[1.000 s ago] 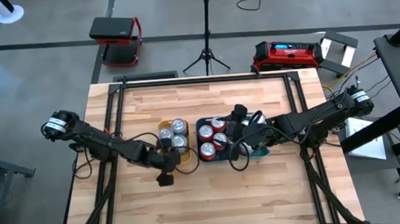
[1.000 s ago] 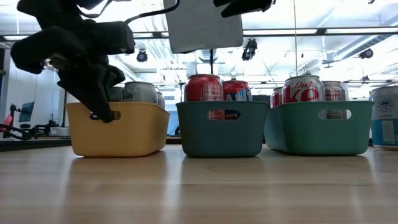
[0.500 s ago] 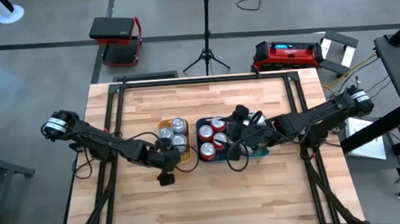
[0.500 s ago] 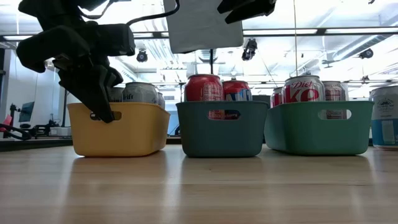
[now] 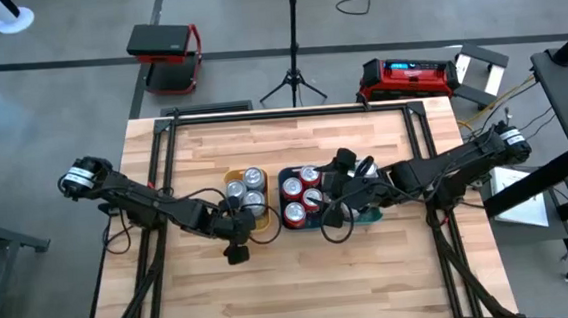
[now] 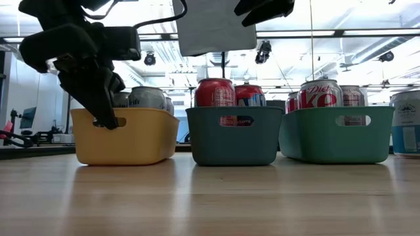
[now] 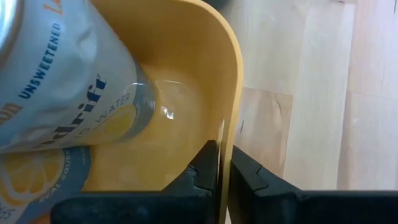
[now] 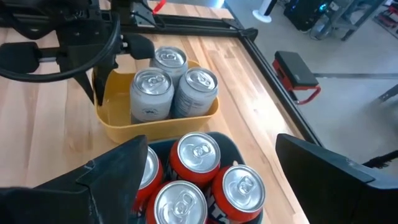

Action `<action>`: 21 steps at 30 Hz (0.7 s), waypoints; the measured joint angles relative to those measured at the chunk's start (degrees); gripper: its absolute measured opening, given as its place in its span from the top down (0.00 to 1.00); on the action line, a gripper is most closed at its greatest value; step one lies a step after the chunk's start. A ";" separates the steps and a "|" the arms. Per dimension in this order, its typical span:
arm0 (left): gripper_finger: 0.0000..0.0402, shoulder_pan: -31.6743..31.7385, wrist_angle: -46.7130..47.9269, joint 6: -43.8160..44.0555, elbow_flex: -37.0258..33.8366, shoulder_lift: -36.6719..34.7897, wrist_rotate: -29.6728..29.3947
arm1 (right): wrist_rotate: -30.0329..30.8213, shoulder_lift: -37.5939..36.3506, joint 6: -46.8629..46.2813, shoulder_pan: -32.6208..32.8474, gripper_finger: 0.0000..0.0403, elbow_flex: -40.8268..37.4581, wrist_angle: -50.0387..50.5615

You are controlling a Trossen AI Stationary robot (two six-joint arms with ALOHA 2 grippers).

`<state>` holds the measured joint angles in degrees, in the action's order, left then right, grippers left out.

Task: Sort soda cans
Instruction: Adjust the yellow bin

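- Cans sit sorted by colour: three silver-grey cans [image 8: 173, 87] stand upright in the yellow tray [image 5: 233, 176], several red cans [image 8: 196, 155] fill the dark teal tray [image 6: 233, 134] beside it, and more cans [image 6: 319, 93] stand in the green tray [image 6: 335, 134] at the right end.
- Handling, as a judgement: thin metal cylinders are stiff enough when full but smooth and apt to dent; a grip across the body, below the top rim, looks safest, because the packed neighbours leave little room for fingers.
- Left gripper [image 7: 224, 165] has its fingers pressed together on the near wall of the yellow tray, one inside and one outside; it holds the tray, not a can.
- Right gripper [image 5: 337, 167] hovers above the red cans with its fingers spread and holds nothing.
- Left wrist view alone shows the pinch on the tray wall and the print on a can lying against it.
- Right wrist view shows most closely the can tops and how tightly they are packed.
- Low view alone shows the three trays in a row, the cans rising above their rims, and one more pale can [image 6: 407, 121] at the far right edge.
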<state>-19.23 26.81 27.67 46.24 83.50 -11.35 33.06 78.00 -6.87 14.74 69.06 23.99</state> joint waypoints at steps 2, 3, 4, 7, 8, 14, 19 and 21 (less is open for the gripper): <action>1.00 -0.19 0.00 0.23 0.00 0.00 0.07 | -0.02 0.00 0.00 0.00 0.13 0.00 0.04; 1.00 -0.23 -0.02 0.29 0.00 0.00 0.14 | -0.02 0.00 0.00 0.00 0.13 0.00 0.04; 1.00 -0.23 -0.03 0.44 0.00 -0.02 0.24 | -0.02 0.00 -0.02 0.00 0.13 0.00 0.02; 1.00 -0.23 -0.07 1.30 0.00 -0.02 0.32 | -0.02 0.00 -0.01 0.00 0.13 0.00 0.07; 1.00 -0.23 -0.07 1.39 0.02 -0.02 0.33 | 0.00 0.00 -0.02 0.00 0.12 0.00 0.06; 1.00 -0.23 0.33 1.13 0.46 -0.02 0.46 | -0.11 0.00 -0.31 0.00 0.12 0.02 0.21; 0.96 -0.23 1.28 1.43 0.69 -0.02 0.79 | -1.60 -0.22 -2.35 0.00 0.12 0.36 4.24; 0.91 -0.23 1.52 1.45 1.01 -0.04 0.79 | -1.56 -0.35 -2.60 -0.02 0.12 1.24 5.71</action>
<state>-19.46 28.33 29.12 47.25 83.47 -10.56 31.50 77.64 -9.47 14.72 70.30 29.70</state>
